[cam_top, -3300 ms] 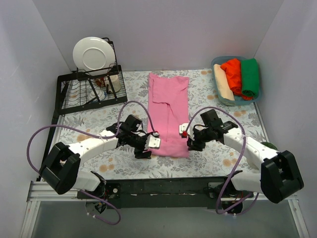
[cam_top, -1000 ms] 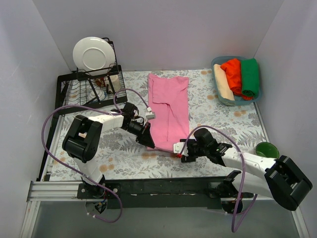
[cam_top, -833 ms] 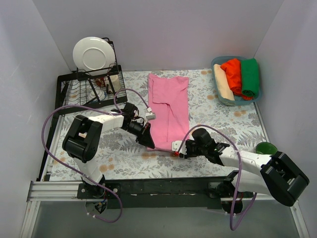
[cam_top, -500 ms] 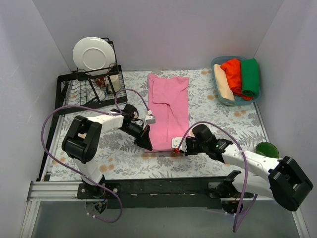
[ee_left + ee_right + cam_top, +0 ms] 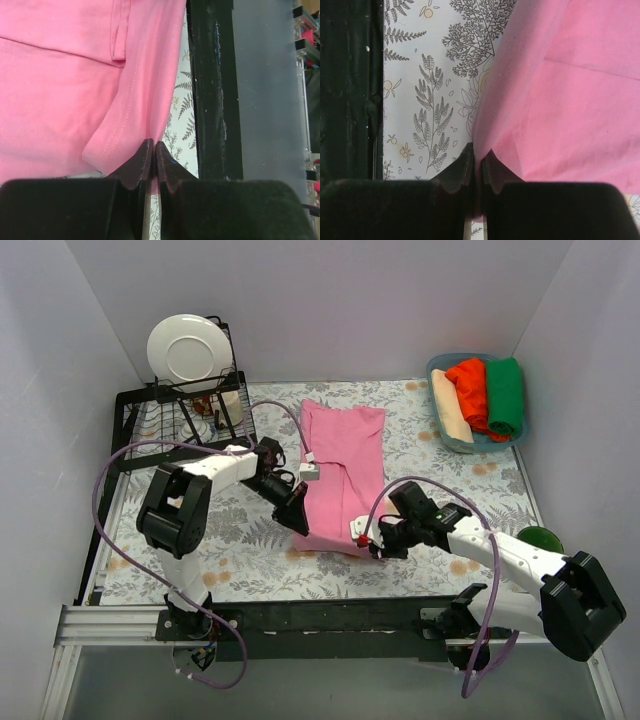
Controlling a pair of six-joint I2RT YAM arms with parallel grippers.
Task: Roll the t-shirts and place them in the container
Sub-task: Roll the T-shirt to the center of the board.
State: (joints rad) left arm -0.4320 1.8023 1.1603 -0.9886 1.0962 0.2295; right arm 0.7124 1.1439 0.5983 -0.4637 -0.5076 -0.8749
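Pinching the near hem of the pink t-shirt, my left gripper and right gripper both clamped on cloth. It lies mid-table; other tees sit rolled in the bin.

Four t-shirts, one plate, one dish rack, one bin, one cup

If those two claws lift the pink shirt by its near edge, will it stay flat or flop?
Probably flop: the pink t-shirt curls at the hem where the left gripper pinches it. It looks thin and light, so it would likely sag between that and the right gripper. Being soft cloth, it should not roll away or break.
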